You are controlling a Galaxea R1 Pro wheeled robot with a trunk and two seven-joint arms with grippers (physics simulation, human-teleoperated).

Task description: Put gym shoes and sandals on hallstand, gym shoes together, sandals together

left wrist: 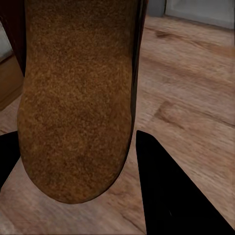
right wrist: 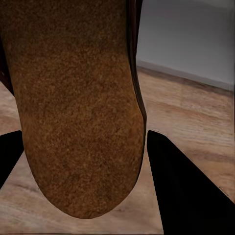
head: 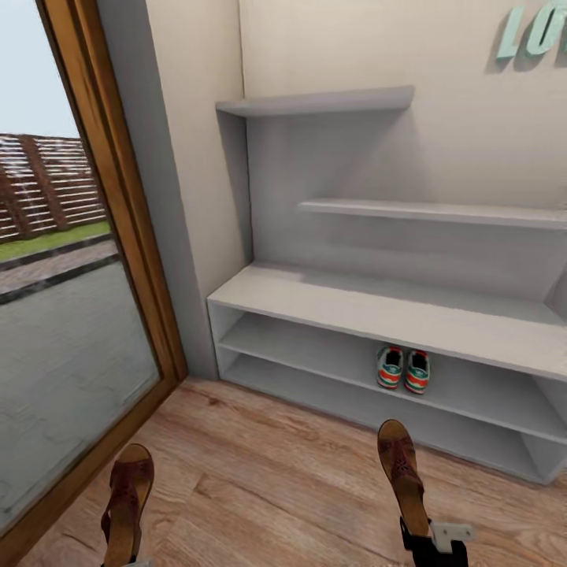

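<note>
The two gym shoes [head: 403, 369] stand side by side in the upper open slot of the grey-white hallstand [head: 354, 303], heels toward me. Each of my grippers holds one brown sandal above the corridor floor [head: 276, 472]. The left sandal [head: 126, 500] hangs at the lower left, and its tan sole [left wrist: 73, 98] lies between the left gripper's [left wrist: 73, 147] black fingers [left wrist: 166, 196]. The right sandal [head: 402, 468] is in front of the bench, held at the heel by my right gripper [head: 431, 542], whose fingers [right wrist: 181, 186] flank its sole [right wrist: 73, 98].
A tall glass door with a wooden frame [head: 118, 236] runs along the left, close to the left sandal. Two staggered wall shelves [head: 315, 102] [head: 433, 211] hang above the bench. Mint letters [head: 535, 31] are on the wall. The bench's lower slot [head: 331, 386] holds nothing.
</note>
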